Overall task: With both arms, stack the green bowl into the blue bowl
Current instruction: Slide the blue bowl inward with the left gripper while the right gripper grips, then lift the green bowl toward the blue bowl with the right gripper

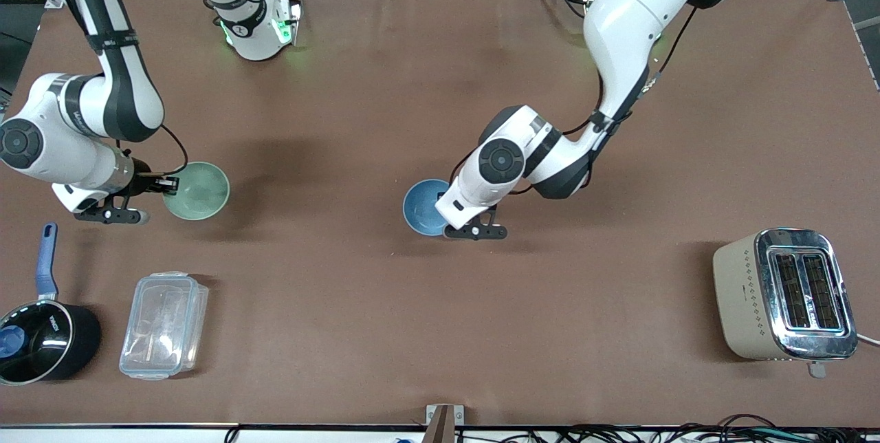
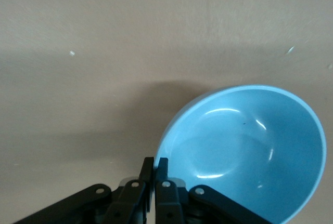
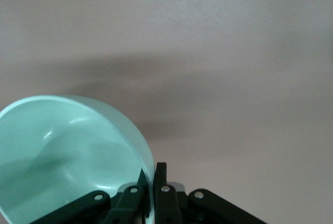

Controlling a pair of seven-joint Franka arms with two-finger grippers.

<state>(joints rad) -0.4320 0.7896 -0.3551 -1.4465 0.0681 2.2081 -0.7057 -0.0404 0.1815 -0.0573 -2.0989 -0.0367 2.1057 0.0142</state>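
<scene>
Although both bowls are gripped, you have not yet brought them together, so the stacking itself is all still ahead. The right gripper (image 3: 151,182) has its jaws pinching the rim of the green bowl (image 1: 197,190), one finger inside and one outside the wall. The left gripper (image 2: 155,169) has its jaws nipped on the rim of the blue bowl (image 1: 425,206) in the same way. In both wrist views the bowl looks tilted, with a shadow beneath it, so you may judge each bowl to be lifted off the bench (image 1: 385,319) or at least tipped; I cannot tell which.

The green bowl is toward the right arm's end of the bench, the blue bowl near the middle, well apart. What remains: settle the blue bowl, carry the green one over it, lower it in and release.

Nearer the front camera sit a black pot (image 1: 42,341) and a clear container (image 1: 163,325); the toaster (image 1: 787,295) stands at the left arm's end.
</scene>
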